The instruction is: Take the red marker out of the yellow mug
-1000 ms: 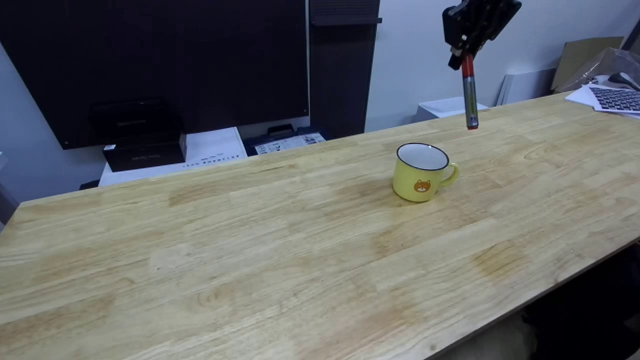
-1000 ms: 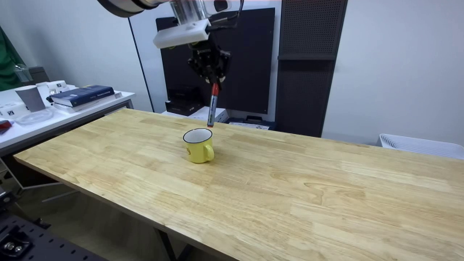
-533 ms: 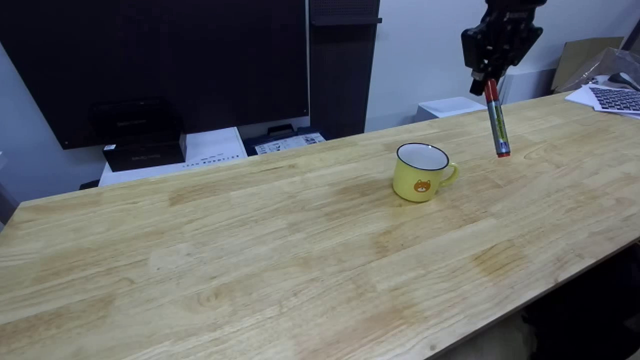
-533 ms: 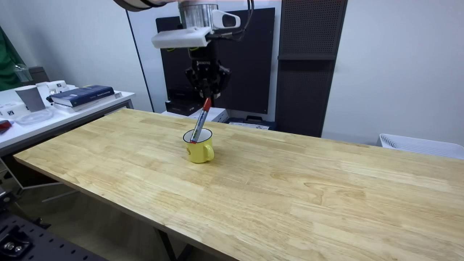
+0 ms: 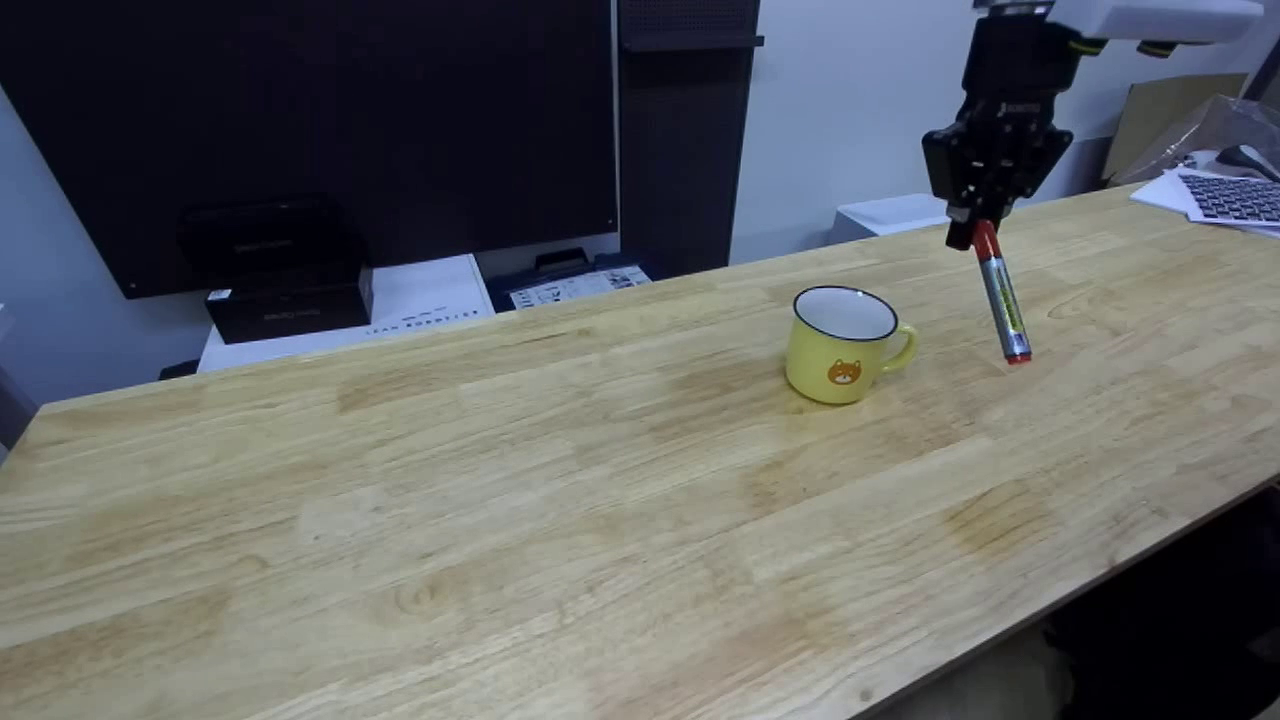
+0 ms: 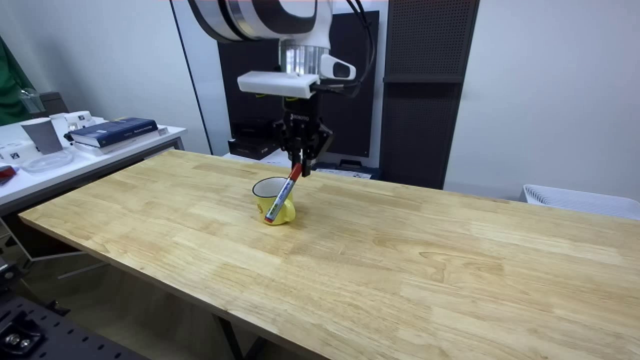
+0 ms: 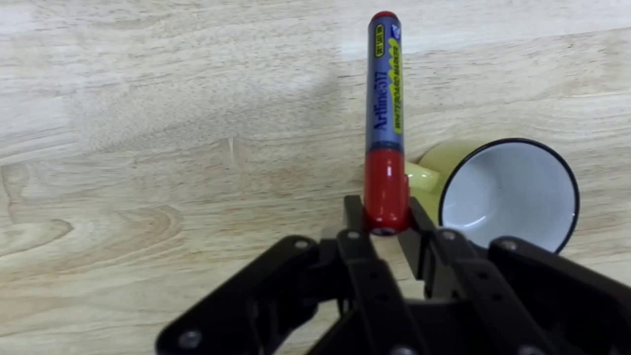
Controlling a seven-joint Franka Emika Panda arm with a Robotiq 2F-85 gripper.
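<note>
the black robotiq end effector (image 7: 387, 217) is clamped on the red cap (image 7: 386, 182) of an artline 517 whiteboard marker (image 7: 384, 98), one finger (image 7: 353, 211) to each side of it. the marker is out of the yellow mug (image 5: 830, 345) and held in the air above the wooden counter (image 5: 500, 500), on the side where the mug's handle (image 5: 911, 347) is. it hangs tilted, cap up, its gray-blue barrel slanting down to a red end; the print on it, "dry safe ink" included, is readable in the wrist view. in an exterior view a gap shows between marker and handle, while in the wrist view the cap covers the handle's outer part. the mug stands upright, its white inside and thin black rim in sight, an orange animal face (image 5: 844, 372) on its side. above the end effector is the white robot arm (image 6: 320, 30), with a white bar-shaped housing (image 6: 277, 83) at its wrist. behind the counter are a large black board (image 5: 300, 120), a black box (image 5: 290, 308) and a white box (image 5: 430, 285). a dark blue book (image 6: 112, 131) and a gray cup (image 6: 42, 135) sit on a white side table (image 6: 173, 131).
</note>
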